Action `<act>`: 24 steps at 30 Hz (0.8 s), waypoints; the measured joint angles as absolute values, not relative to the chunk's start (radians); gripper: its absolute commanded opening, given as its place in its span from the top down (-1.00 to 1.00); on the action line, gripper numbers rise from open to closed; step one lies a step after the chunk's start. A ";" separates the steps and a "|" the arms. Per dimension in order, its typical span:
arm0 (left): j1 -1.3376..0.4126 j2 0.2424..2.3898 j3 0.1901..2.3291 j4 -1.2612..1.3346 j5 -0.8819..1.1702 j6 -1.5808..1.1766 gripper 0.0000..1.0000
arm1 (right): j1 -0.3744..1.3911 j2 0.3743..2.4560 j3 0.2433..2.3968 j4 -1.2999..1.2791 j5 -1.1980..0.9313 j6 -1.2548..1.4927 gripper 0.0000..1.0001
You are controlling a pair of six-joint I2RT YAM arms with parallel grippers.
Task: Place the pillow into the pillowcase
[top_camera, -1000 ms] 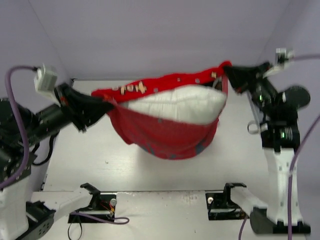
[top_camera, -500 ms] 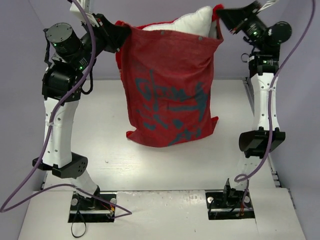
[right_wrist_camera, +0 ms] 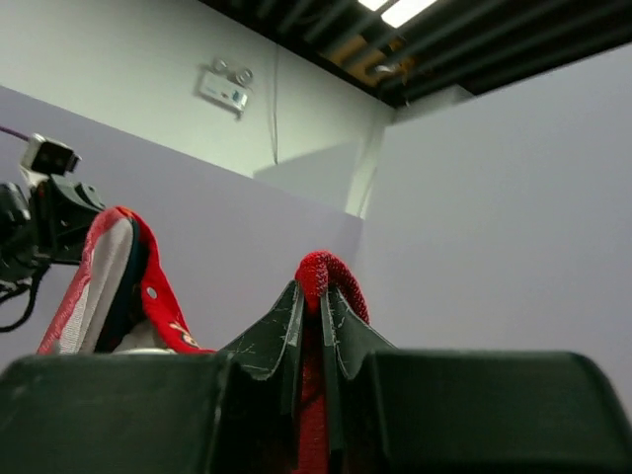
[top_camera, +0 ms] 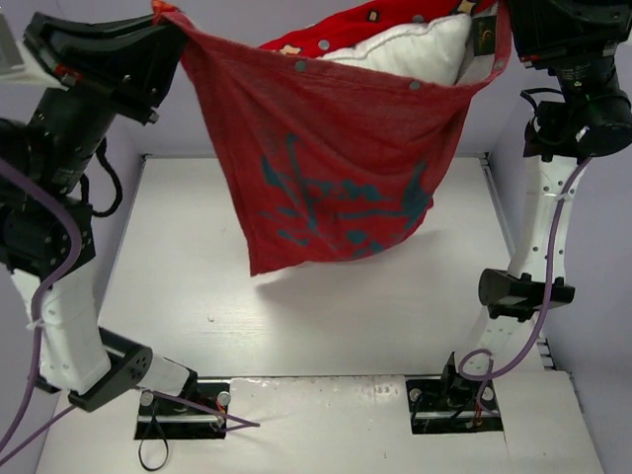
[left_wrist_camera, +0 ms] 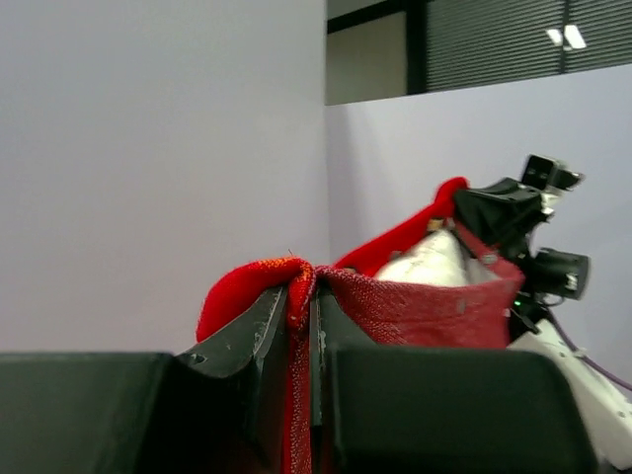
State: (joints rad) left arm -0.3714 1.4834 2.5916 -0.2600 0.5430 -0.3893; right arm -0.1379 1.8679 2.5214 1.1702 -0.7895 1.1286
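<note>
The red pillowcase [top_camera: 336, 178] hangs high above the table, mouth up, its dull reverse with bluish patches facing the camera. The white pillow [top_camera: 410, 49] sits inside it, its top showing at the open mouth. My left gripper [top_camera: 170, 22] is shut on the left corner of the mouth; the left wrist view shows red cloth [left_wrist_camera: 296, 296] pinched between the jaws. My right gripper [top_camera: 502, 25] is shut on the right corner; the right wrist view shows red cloth [right_wrist_camera: 318, 281] clamped between the jaws. The pillow also shows in the left wrist view [left_wrist_camera: 425, 265].
The white table [top_camera: 296, 316] lies below the hanging pillowcase. Both arms are raised at the sides. Grey walls enclose the table at the back and sides. Cables hang along both arms.
Both grippers have kept the pillowcase up in the air. The pillow has sunk deeper into it. The cover now swings slightly to the left.
</note>
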 measured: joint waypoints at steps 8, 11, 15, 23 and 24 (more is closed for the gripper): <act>-0.324 1.440 2.522 -0.320 0.331 -0.321 1.00 | -0.164 1.864 2.298 1.261 -0.767 1.279 1.00; -0.295 1.476 2.537 -0.339 0.293 -0.330 1.00 | -0.159 1.963 2.353 1.256 -0.769 1.333 1.00; -0.243 1.556 2.545 -0.387 0.294 -0.371 1.00 | -0.120 2.046 2.416 1.203 -0.765 1.333 1.00; -0.116 1.649 2.566 -0.436 0.375 -0.506 1.00 | -0.030 2.148 2.603 1.163 -0.708 1.298 1.00; -0.104 1.658 2.587 -0.431 0.390 -0.521 1.00 | -0.027 2.151 2.613 1.163 -0.700 1.293 1.00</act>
